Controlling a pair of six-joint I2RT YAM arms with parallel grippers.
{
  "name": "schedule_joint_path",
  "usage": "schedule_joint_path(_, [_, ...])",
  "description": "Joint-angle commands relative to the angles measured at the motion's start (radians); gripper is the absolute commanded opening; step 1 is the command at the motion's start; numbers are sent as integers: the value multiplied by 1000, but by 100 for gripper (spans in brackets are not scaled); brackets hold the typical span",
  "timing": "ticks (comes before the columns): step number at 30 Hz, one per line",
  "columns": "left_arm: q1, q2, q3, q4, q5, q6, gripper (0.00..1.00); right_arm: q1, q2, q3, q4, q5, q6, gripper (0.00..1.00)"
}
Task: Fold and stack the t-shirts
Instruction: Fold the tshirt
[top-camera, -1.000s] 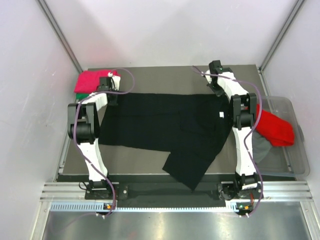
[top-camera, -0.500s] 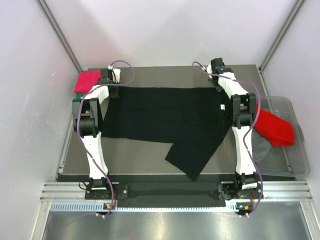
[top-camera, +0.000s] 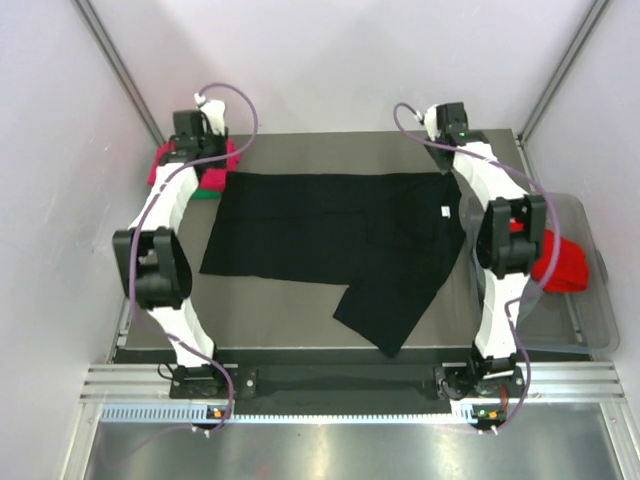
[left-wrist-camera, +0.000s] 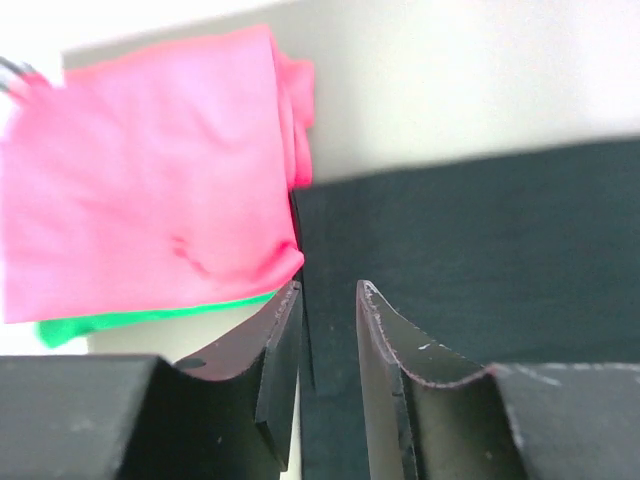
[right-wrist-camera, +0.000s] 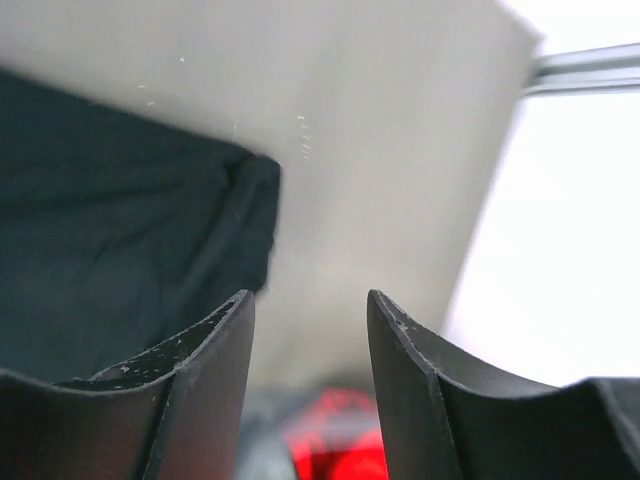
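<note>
Obs: black cloth t-shirt (top-camera: 340, 235) flat on counter (top-camera: 300, 315), long axis left-right; far corners just nearside of both hands; left hand (left-wrist-camera: 328, 290) narrowly parted, right hand (right-wrist-camera: 310, 297) wider, both empty.

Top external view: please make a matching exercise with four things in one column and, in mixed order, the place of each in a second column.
Things:
1. black cloth t-shirt
2. pink-red folded cloth t-shirt
3. red cloth t-shirt
4. small white tag

Places:
A. in the clear plastic bin at the right
B. at the far left corner of the table
C. spread out across the middle of the table
D. on the black t-shirt, near its right end

Pairs: 1-C; 2-B; 3-A; 4-D
</note>
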Motion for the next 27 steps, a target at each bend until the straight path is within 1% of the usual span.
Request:
schedule_joint_path(1, [-13,-164,-45,-16,56,-17,34,46,-245,-97,37,-62,10,49])
schedule_joint_path(2, [-15,-183,-65,-20,73,-17,34,64,-275,-141,34,-137,4,48])
schedule_joint_path(3, [-16,-222,-113,-24,80,-16,34,78,-330,-237,31,-182,-25,47])
schedule_joint_path(4, [-18,-241,-144,-24,88,-16,34,92,-354,-288,14,-228,-49,42])
schedule_joint_path(5, [-18,-264,-178,-20,99,-13,34,130,-374,-384,7,-290,-75,37])
schedule_joint_path(6, [-19,-300,-247,-17,122,-11,34,154,-404,-432,2,-309,-114,33])
schedule_joint_path(7, [-19,-321,-282,-11,132,-7,34,179,-420,-480,23,-316,-123,30])
schedule_joint_path(8, [-19,-336,-318,-7,142,-4,34,222,-430,-523,40,-326,-126,29])
schedule_joint_path(9, [-21,-365,-386,-4,159,-2,33,239,-443,-584,54,-334,-125,29])
schedule_joint_path(10, [-21,-379,-422,6,172,1,33,266,-440,-602,69,-366,-120,29])
schedule_joint_path(12, [-22,-408,-517,6,206,21,29,290,-418,-622,82,-404,-91,31])
schedule_joint_path(13, [-21,-416,-546,4,208,24,29,299,-411,-623,86,-418,-85,33])
schedule_joint_path(15, [-21,-433,-621,7,208,41,26,322,-382,-617,103,-440,-64,33])
schedule_joint_path(18, [-22,-451,-698,32,188,55,25,349,-337,-590,105,-451,-54,34])
schedule_joint_path(23, [-22,-463,-760,65,185,47,25,379,-271,-530,91,-449,-51,34])
schedule_joint_path(27, [-21,-436,-749,49,173,53,24,389,-213,-498,73,-438,-56,34])
